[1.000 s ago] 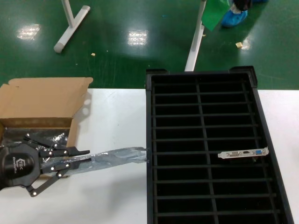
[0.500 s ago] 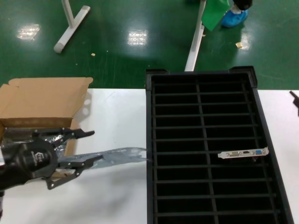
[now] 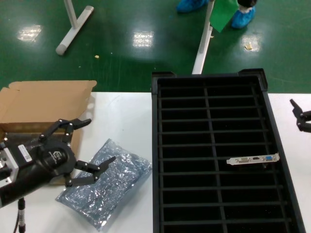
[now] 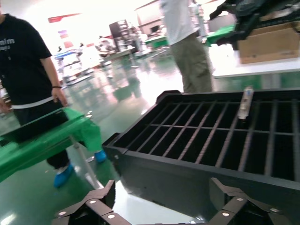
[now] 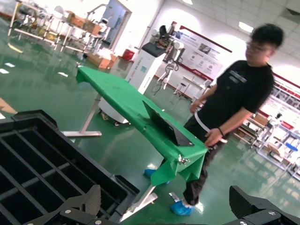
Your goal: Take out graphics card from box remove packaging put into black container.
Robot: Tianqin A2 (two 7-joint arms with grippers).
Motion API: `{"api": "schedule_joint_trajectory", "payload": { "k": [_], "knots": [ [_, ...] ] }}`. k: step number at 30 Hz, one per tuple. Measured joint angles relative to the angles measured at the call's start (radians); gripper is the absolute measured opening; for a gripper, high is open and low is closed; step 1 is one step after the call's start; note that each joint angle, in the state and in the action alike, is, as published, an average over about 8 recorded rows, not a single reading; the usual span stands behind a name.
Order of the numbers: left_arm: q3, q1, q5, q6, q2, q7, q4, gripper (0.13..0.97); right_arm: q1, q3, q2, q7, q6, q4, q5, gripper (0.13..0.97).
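The packaging (image 3: 104, 182), a crinkly grey-blue bag, lies flat on the white table between the box (image 3: 43, 104) and the black container (image 3: 214, 121). My left gripper (image 3: 99, 140) is open and empty, just above the bag's far corner, beside the box. The graphics card (image 3: 252, 159) stands in a slot of the container's right column, with its silver bracket and blue port showing. It also shows in the left wrist view (image 4: 244, 101), inside the container (image 4: 187, 154). My right gripper (image 3: 300, 119) is open and empty at the table's far right, beside the container (image 5: 37, 159).
The white table (image 3: 121, 116) has bare room between box and container. Beyond its far edge are the green floor, white table legs (image 3: 201, 43) and a person's blue shoe covers (image 3: 243, 19). People stand by a green table (image 5: 140, 112) in the wrist views.
My left gripper has opened and let go of the bag, which now lies flat on the table. The gripper has moved to the right. My right gripper has come into view at the right edge.
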Motion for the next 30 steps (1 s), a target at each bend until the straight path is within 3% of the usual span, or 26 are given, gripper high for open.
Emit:
{"api": "schedule_joint_trajectory", "payload": {
  "k": [6,15,24,30],
  "knots": [
    [-0.006,0.024,0.034,-0.102,0.057,-0.040,-0.024,0.700,-0.014,-0.013,-0.039,-0.022,0.040,-0.016,0.042,0.966],
    [-0.015,0.059,0.084,-0.254,0.141,-0.101,-0.059,0.860,-0.035,-0.033,-0.098,-0.055,0.100,-0.039,0.105,0.966],
    [-0.023,0.095,0.135,-0.407,0.226,-0.161,-0.094,0.947,-0.056,-0.053,-0.157,-0.087,0.159,-0.063,0.167,0.966],
    [-0.029,0.119,0.168,-0.509,0.283,-0.202,-0.118,0.952,-0.070,-0.066,-0.196,-0.109,0.199,-0.078,0.210,0.966]
  ]
}}
